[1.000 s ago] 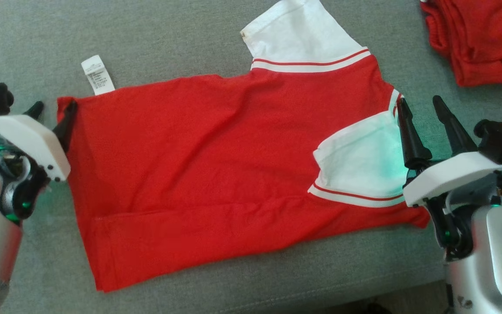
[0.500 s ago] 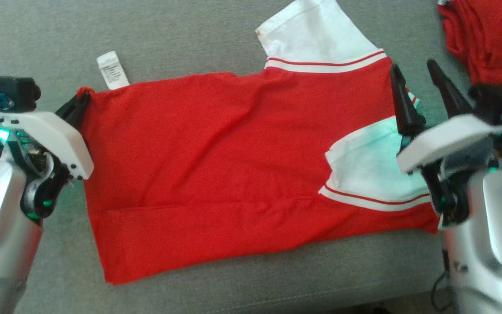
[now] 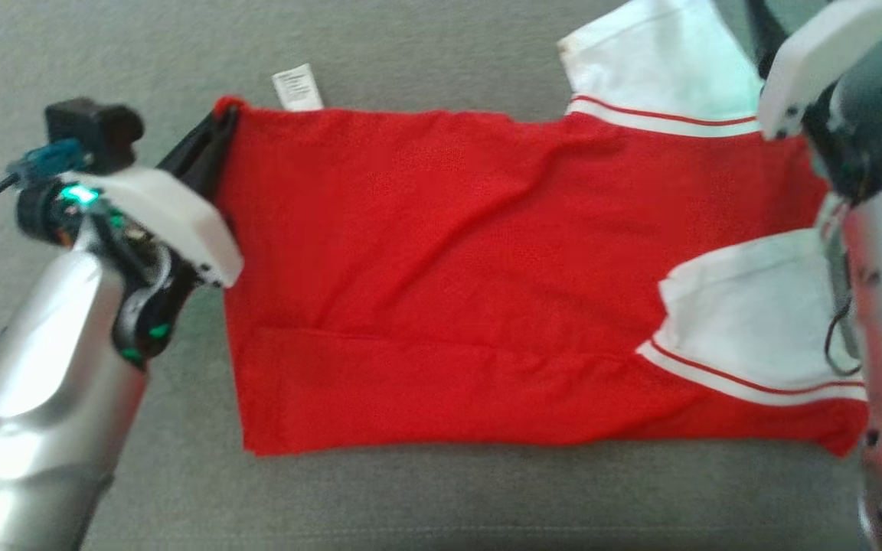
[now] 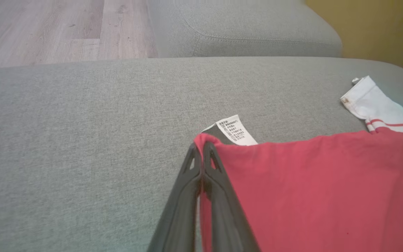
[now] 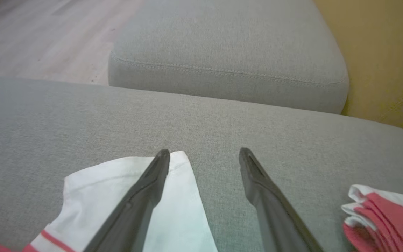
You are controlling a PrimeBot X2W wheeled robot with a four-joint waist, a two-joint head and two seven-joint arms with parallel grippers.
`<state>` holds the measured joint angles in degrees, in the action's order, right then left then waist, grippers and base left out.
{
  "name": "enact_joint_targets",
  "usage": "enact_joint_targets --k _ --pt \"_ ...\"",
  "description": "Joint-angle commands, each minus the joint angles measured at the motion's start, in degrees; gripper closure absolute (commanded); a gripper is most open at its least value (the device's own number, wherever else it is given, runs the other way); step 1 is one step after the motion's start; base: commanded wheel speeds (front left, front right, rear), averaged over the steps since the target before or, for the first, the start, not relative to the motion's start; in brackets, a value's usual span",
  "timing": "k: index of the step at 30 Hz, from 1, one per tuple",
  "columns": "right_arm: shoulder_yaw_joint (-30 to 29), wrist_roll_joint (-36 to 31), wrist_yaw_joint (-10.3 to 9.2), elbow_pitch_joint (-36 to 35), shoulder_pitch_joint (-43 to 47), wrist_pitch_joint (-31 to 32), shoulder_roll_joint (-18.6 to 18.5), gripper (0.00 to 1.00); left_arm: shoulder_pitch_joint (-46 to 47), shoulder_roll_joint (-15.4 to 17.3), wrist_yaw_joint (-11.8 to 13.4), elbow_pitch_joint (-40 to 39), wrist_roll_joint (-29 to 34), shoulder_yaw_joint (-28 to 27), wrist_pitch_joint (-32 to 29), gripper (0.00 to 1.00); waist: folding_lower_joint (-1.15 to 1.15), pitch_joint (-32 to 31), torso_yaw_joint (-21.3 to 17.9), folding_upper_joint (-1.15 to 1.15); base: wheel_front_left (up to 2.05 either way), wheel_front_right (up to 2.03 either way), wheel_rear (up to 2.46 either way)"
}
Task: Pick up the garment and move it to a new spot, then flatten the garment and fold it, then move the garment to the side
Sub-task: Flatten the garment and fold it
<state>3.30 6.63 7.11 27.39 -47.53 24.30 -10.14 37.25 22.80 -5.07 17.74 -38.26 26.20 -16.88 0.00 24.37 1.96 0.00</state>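
Corner caught: our left hand (image 4: 200,148) just clamped onto the garment (image 3: 441,268); our right hand (image 5: 204,152) gapes empty, so folding waits.

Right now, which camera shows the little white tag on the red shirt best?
The left wrist view. The tag sits close and sharp there, its printed lines visible, at the shirt corner. The head view shows it small and blurry. The right wrist view faces a white sleeve instead.
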Motion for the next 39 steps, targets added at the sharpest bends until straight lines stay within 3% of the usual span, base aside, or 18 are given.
enact_joint_targets --k 1,8,15,16,17,21,30,39 --pt "0.91 -0.74 0.37 0.51 -2.94 1.03 -0.21 0.0 3.35 0.92 0.09 -1.62 0.4 -1.72 0.94 1.0 0.0 1.73 2.46 0.0 0.0 0.0 0.0" --pt "-0.26 -2.98 0.37 12.88 -9.89 3.55 -1.17 0.0 5.67 -2.89 -0.43 0.51 0.61 0.22 3.41 1.0 0.0 3.75 5.54 0.0 0.0 0.0 0.0" --pt "0.62 -4.38 0.37 20.22 -12.33 2.53 -0.92 0.02 6.55 -4.12 -0.97 3.15 0.31 1.11 5.28 1.0 0.0 3.9 6.2 0.0 0.0 0.0 0.0" --pt "1.15 -4.32 0.37 21.05 -12.55 2.59 -0.83 0.2 6.61 -4.13 -1.03 3.42 0.27 1.21 5.44 1.0 0.0 3.87 6.16 0.0 0.0 0.0 0.0" --pt "1.78 -4.02 0.37 21.76 -12.73 2.59 -0.67 0.47 6.67 -4.13 -1.08 3.66 0.23 1.28 5.6 1.0 0.0 3.84 6.11 0.0 0.0 0.0 0.0" --pt "2.88 -2.57 0.37 23.69 -13.51 1.13 -0.45 1.0 6.93 -3.97 -1.2 4.46 0.02 1.28 6.15 1.0 0.0 3.67 5.7 0.0 0.0 0.0 0.0" --pt "3.16 0.47 0.37 25.37 -14.4 -7.67 -0.38 1.0 6.33 -2.84 -0.97 6.11 0.0 0.92 7.53 1.0 0.0 0.16 3.28 0.0 0.0 0.0 0.0" --pt "11.22 7.71 0.37 18.81 -6.31 -13.73 -2.75 1.0 0.95 -0.68 -0.27 5.02 -1.0 -0.12 9.71 1.0 0.0 -7.15 -0.36 0.0 0.0 0.0 0.0"
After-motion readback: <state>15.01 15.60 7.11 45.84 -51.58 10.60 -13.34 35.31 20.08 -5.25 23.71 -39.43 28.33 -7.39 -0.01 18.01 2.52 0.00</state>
